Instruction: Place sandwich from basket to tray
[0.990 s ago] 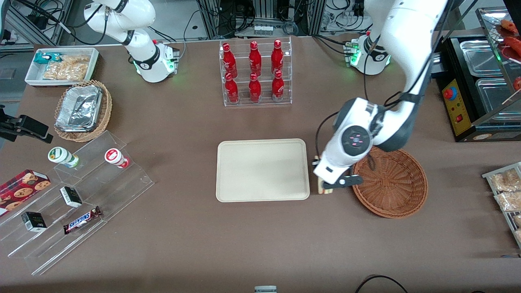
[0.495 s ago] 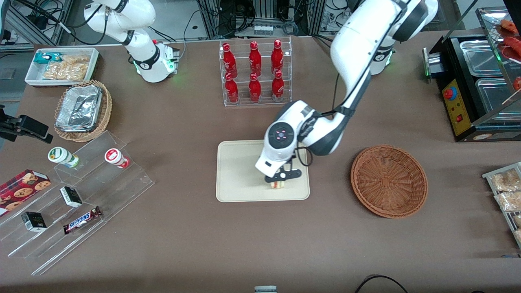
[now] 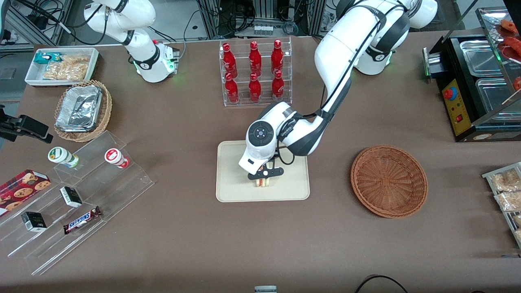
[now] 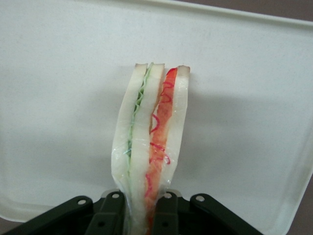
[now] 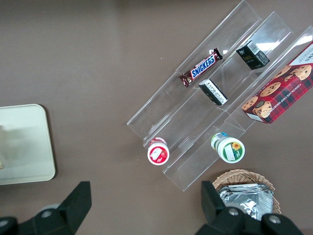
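The black two-finger gripper (image 3: 264,178) of the working left arm is over the flat rectangular cream-beige tray (image 3: 232,185), clamped narrowly on the small triangular white-bread sandwich (image 3: 263,182). In the wrist view the gripper (image 4: 144,215) has one dark finger pressed against each outer bread slice, with the wedge's thick end pinched between them.

In the wrist view the sandwich (image 4: 152,142) has its long axis running straight out from the jaws, its cut edge facing the camera and its narrower end pointing away from the fingers toward the tray's rim. Three pale bread slices show side by side: a thin line of green filling lies between two of them, and a wider band of red filling with curly red strands lies between the next two. A clear film wrap glints along the edges. The wedge bows slightly along its length.

From the front, the sandwich sits within the tray's nearer half, at about 6 o'clock from the tray's centre; whether it touches the tray floor cannot be told.

The round reddish-brown woven wicker basket (image 3: 389,181) lies at 3 o'clock from the tray, well apart, toward the working arm's end of the table, with nothing in it.
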You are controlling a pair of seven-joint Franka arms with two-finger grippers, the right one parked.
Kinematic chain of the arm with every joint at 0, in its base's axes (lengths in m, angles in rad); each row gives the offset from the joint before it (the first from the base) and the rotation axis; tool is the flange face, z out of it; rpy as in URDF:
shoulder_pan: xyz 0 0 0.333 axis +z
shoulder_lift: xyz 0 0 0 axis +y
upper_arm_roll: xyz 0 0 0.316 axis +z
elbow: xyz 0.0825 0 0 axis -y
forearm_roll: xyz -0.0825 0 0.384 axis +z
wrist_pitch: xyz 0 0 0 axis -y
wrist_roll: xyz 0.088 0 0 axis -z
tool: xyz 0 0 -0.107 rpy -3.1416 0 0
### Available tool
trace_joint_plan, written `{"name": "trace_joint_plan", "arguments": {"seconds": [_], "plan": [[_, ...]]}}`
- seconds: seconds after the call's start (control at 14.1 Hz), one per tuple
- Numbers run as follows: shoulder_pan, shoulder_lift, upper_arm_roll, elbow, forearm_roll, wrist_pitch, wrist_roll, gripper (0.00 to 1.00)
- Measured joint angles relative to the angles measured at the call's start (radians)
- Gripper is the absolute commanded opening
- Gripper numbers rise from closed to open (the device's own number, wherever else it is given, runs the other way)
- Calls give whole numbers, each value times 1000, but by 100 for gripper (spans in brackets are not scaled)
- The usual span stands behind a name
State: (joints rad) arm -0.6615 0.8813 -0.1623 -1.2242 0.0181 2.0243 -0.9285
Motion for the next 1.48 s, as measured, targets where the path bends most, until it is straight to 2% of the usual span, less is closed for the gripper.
{"name": "trace_joint_plan", "arguments": {"seconds": [0.14,0.21,0.28,0.35,0.78,1.13,1.48], "plan": [[-8,9,0,0,14,0,0,5],[-10,14,0,1,26,0,0,20],[-10,17,0,1,31,0,0,55],[-10,18,1,2,31,0,0,100],[-3,-20,8,59,31,-71,-4,100],[24,-183,30,69,35,-262,-7,100],[143,-329,37,20,35,-436,5,100]]}}
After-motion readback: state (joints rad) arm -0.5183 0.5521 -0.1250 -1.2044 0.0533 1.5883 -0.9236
